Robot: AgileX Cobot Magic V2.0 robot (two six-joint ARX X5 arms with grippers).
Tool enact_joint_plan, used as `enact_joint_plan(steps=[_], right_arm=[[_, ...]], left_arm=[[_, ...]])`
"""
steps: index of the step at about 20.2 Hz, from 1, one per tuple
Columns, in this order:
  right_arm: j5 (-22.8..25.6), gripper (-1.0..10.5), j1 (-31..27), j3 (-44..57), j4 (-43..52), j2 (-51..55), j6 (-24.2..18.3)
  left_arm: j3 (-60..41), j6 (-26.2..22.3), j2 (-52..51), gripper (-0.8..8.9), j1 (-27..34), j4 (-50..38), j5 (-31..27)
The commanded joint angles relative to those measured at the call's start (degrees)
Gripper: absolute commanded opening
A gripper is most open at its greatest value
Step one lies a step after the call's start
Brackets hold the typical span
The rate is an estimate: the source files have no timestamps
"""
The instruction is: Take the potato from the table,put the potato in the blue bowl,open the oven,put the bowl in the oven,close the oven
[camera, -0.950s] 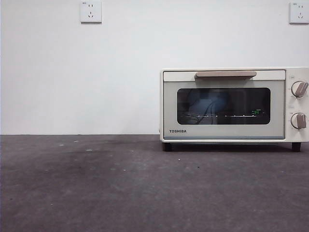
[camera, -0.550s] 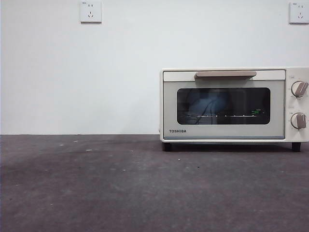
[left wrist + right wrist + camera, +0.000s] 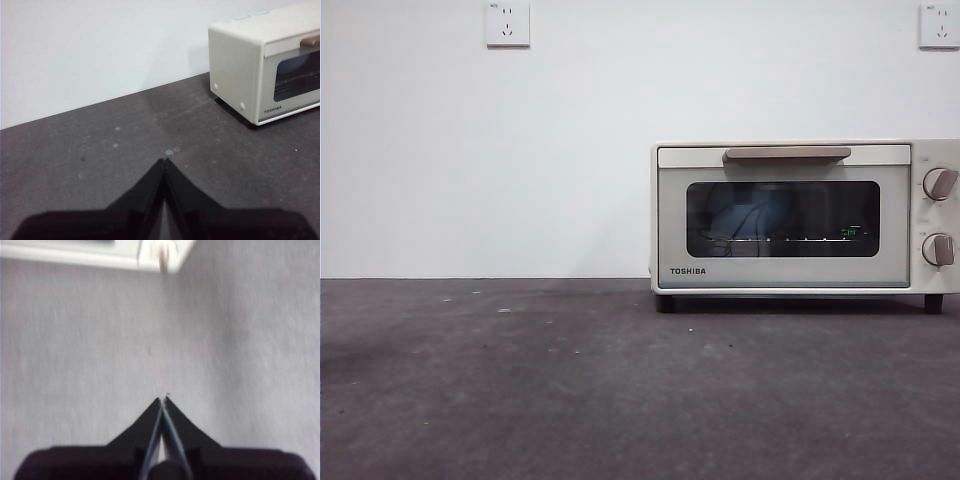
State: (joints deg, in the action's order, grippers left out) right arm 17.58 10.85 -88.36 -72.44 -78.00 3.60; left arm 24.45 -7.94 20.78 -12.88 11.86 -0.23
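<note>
A bare white wall (image 3: 570, 150) with two sockets backs the dark, speckled table (image 3: 520, 380), where the oven (image 3: 800, 215) stands to one side, its door shut and the beige handle (image 3: 787, 154) lying level across the top. Through the dark window (image 3: 782, 219) a bluish rounded shape shows on the rack; it may be the bowl, but the glass is too dim to be sure. The potato appears in none of the views, nor does any bowl stand on the table.

The left gripper (image 3: 164, 162) hangs over open table well short of the oven, jaws pressed together at the tips and holding nothing. The right gripper (image 3: 162, 400) hovers above bare table near the oven's front corner, its picture blurred, jaws likewise closed and empty.

Judged from how things lie, the task looks at or past its last step: door closed, both arms clear. If so, the next move calls for little more than parking the arms away from the oven; confirming the bowl inside would need a clearer look through the glass.
</note>
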Motion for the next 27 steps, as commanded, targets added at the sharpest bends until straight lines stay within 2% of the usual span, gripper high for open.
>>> enact_joint_plan(steps=[1,3,7,9,11,15,19,27], right_arm=[[0.0,0.0,0.0,0.2,5.6,-2.2,-0.2],[0.0,0.0,0.0,0.2,12.0,-3.8,-0.2],[0.0,0.0,0.0,0.2,24.5,-4.9,-0.2],[0.0,0.0,0.0,0.2,29.6,-4.9,-0.2],[0.0,0.0,0.0,0.2,33.3,-4.9,-0.2],[0.0,0.0,0.0,0.2,35.5,-4.9,-0.2],[0.0,0.0,0.0,0.2,35.5,-4.9,-0.2],[0.0,0.0,0.0,0.2,35.2,-4.9,-0.2]], left_arm=[[-8.7,1.7,-5.3,-0.04,3.2,-5.7,2.4],[-14.3,4.2,-10.7,-0.04,6.6,-7.3,1.7],[-21.1,5.5,-18.9,-0.04,13.6,-7.2,2.4],[-24.1,6.9,-20.1,-0.04,15.0,-8.5,2.3],[-24.0,7.1,-19.9,-0.04,15.0,-6.0,1.5],[-24.0,7.3,-19.9,-0.04,15.0,-5.6,1.7],[-24.0,7.3,-20.1,-0.04,15.0,-1.6,1.2],[-24.0,6.4,-20.5,-0.04,15.0,-1.7,1.3]])
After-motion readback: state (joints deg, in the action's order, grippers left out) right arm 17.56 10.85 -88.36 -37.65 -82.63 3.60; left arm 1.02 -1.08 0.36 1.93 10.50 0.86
